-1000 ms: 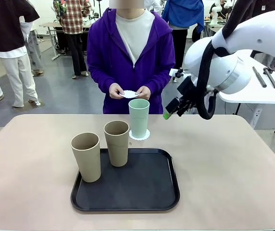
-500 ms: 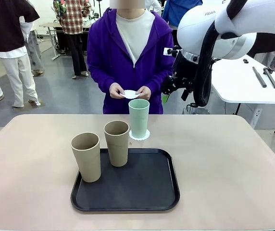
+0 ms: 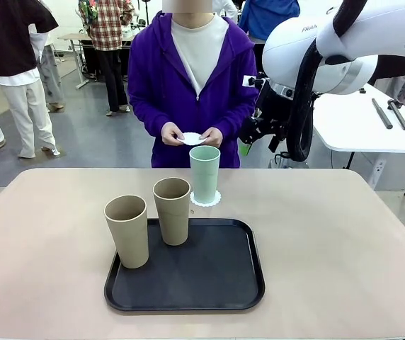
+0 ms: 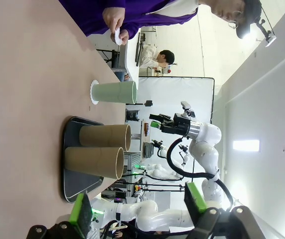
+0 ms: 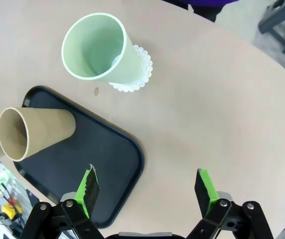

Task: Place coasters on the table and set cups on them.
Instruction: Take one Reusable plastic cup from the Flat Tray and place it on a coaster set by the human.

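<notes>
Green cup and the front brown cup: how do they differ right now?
The green cup is mint; the front brown cup is beige. The green cup stands on a coaster on the table; the front brown cup stands on the black tray. Both are upright and handleless.

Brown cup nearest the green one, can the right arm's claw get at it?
Probably yes: the right claw hangs open overhead, and the brown cup stands upright on the tray with nothing over it.
</notes>
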